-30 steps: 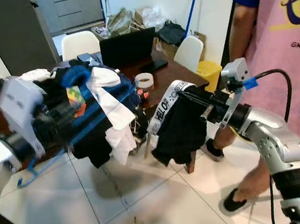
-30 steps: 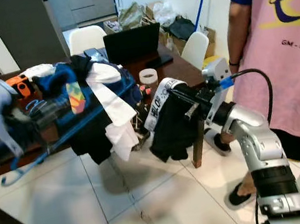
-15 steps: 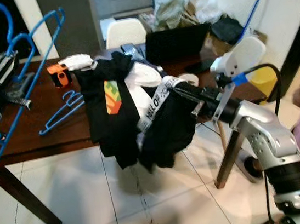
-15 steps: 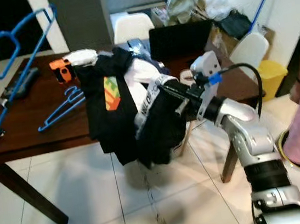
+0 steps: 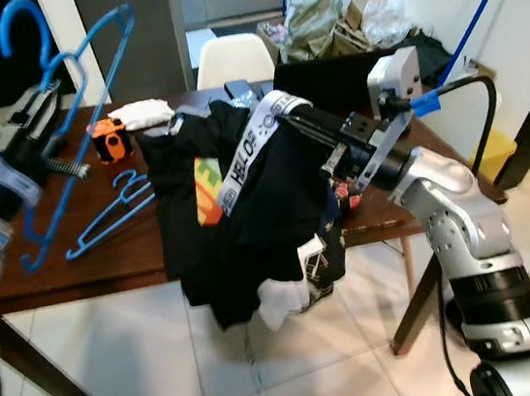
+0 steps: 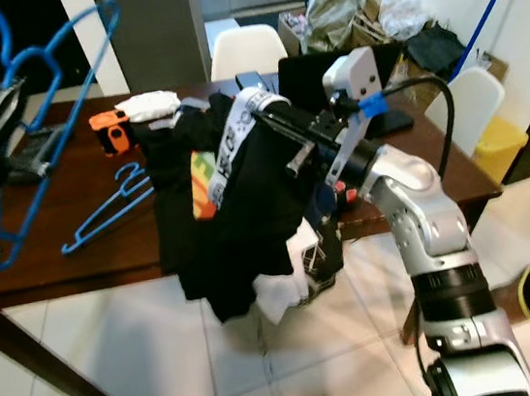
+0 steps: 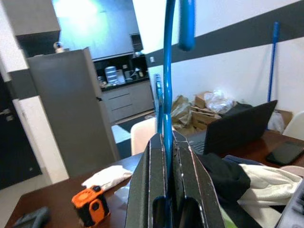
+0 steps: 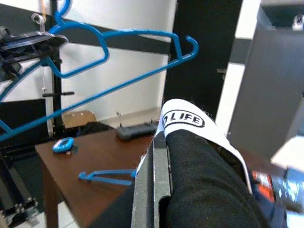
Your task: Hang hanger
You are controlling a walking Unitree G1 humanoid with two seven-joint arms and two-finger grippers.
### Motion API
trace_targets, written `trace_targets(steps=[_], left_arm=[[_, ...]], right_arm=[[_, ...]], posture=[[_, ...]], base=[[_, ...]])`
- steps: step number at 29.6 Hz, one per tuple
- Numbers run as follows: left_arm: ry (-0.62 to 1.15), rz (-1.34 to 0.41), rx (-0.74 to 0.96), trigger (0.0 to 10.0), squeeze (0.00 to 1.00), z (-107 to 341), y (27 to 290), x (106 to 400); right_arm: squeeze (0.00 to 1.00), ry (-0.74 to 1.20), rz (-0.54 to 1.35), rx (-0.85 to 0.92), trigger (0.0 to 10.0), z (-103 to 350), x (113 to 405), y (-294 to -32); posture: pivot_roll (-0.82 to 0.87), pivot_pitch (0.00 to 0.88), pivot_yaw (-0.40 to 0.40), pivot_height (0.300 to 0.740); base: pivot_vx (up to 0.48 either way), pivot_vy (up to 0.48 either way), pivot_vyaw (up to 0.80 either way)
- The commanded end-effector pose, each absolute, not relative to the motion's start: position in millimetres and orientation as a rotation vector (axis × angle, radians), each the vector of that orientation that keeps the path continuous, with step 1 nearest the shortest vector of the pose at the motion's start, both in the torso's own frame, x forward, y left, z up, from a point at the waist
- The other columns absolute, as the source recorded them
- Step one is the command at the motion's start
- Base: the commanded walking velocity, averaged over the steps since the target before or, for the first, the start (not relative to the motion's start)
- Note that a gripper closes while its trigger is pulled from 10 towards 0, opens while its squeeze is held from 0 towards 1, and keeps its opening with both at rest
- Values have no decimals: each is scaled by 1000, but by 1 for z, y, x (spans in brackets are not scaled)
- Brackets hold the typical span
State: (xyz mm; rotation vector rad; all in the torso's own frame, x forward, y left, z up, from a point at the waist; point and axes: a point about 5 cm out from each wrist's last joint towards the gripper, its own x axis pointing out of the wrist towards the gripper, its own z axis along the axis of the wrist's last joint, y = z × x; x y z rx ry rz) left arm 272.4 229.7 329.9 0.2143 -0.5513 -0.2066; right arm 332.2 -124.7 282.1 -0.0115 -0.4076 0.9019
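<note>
The left gripper point(image 7: 167, 142), raised above the dark wooden desk point(image 5: 79, 271), has its jaws pinching a blue hanger point(image 5: 85, 95). The right gripper point(image 5: 309, 126) carries a black garment with a white lettered band point(image 5: 249, 151) draped over it; its jaws are closed on the fabric. Another blue hanger point(image 5: 111, 213) lies on the desk.

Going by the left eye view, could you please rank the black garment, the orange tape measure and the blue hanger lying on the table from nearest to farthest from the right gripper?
1. Black garment: draped over the right gripper itself.
2. Orange tape measure: on the table, towards the robot's left.
3. Blue hanger lying on the table: on the left too, about as far off; too close to call against the tape measure.
</note>
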Motion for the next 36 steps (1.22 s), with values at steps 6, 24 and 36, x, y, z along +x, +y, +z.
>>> trace_targets(steps=[6, 24, 36], left_arm=[[-538, -218, 192, 10000, 0, 323, 220, 276], [-520, -209, 174, 10000, 0, 313, 210, 281], [-534, -72, 179, 10000, 0, 315, 221, 284]], right_arm=[[0, -453, 940, -21, 10000, 293, 328, -106], [0, -493, 1042, 9, 10000, 300, 319, -78], [0, -339, 952, -212, 10000, 281, 335, -63]], posture=[[91, 0, -37, 740], [93, 0, -39, 740], [96, 0, -44, 740]], base=[[329, 0, 0], [330, 0, 0], [278, 0, 0]])
